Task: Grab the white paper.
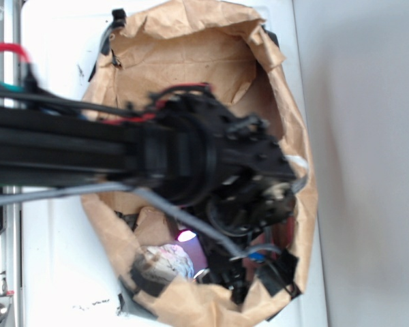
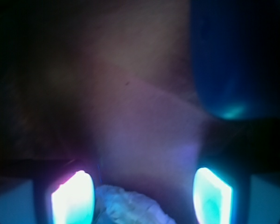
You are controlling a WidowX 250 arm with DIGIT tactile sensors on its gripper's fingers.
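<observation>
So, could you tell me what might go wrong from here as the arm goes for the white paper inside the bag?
1. In the wrist view the white paper sits low between the open gripper fingers, nearer one of them, so closing now might only pinch an edge.
2. The blue bottle stands close beside one finger and could get bumped.
3. The arm fills much of the brown paper bag, so its walls may snag.

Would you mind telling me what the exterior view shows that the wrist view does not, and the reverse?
Only the exterior view shows the whole brown paper bag, the black arm reaching into it, and the white surface beneath. Only the wrist view shows the two glowing fingertips set apart and a dark blue bottle. Both show the white paper, which in the wrist view lies between the fingertips.
</observation>
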